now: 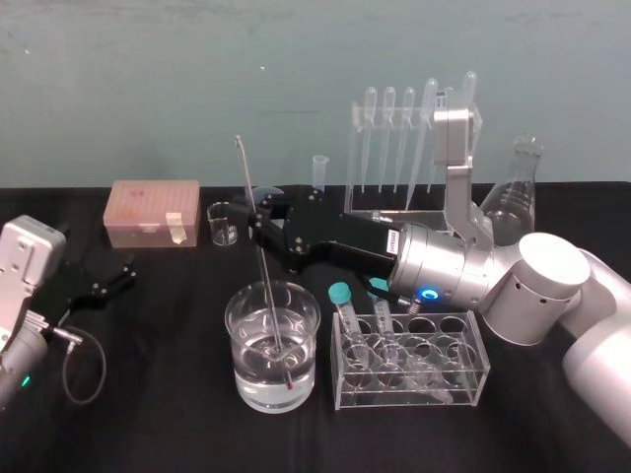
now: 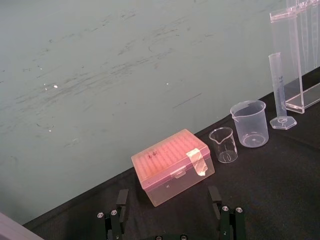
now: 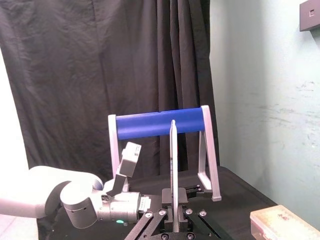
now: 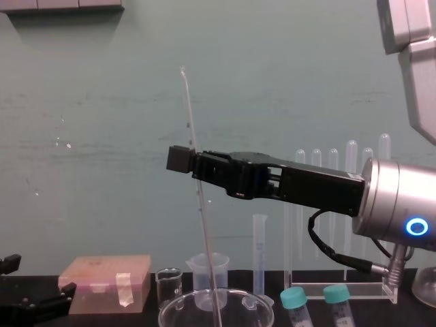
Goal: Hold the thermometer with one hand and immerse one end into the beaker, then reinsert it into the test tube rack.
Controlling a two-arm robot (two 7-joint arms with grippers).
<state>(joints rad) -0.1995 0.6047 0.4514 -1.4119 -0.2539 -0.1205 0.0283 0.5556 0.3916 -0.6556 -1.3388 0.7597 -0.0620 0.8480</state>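
Glass thermometer [image 1: 269,296], thin and tilted, is clamped in my right pincer [image 1: 256,219] above the beaker [image 1: 242,365], its lower end in the clear liquid. A low acrylic tube tray [image 1: 409,367] stands just right of the beaker, with the tall test tube rack [image 1: 352,158] behind it. My left pincer [image 1: 113,276], fingers apart, lies left of the beaker.

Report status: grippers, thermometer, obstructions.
Right gripper shut on thermometer, tip down in beaker. Left gripper open, parked far left. Low tube rack close beside beaker.
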